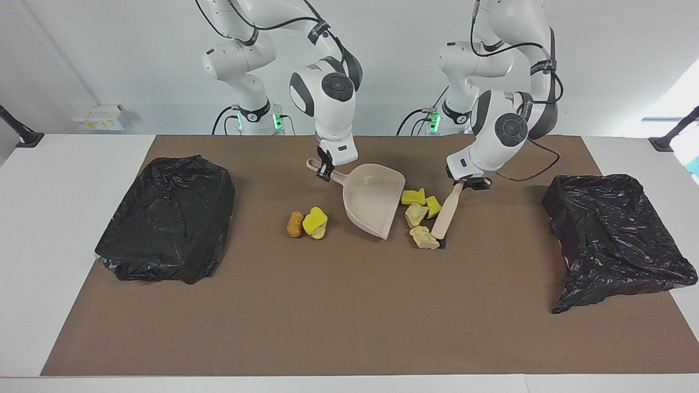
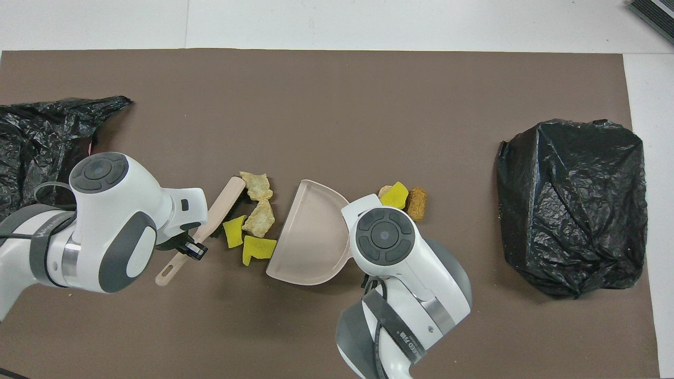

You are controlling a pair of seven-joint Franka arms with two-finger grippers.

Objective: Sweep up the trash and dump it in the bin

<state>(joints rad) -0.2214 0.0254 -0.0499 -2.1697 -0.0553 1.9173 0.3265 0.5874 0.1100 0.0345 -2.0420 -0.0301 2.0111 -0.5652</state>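
Note:
My right gripper is shut on the handle of the beige dustpan, whose mouth faces the left arm's end of the table; in the overhead view the wrist hides this gripper. My left gripper is shut on the handle of the beige brush, whose dark bristles rest on the mat. Between brush and pan mouth lies bunched trash: two yellow sponge pieces and two beige lumps. By the pan's back lie an orange-brown lump, a yellow piece and a beige lump.
A bin lined with a black bag stands at the right arm's end of the brown mat. A second bag-lined bin stands at the left arm's end. In the overhead view they are the bin and the bin.

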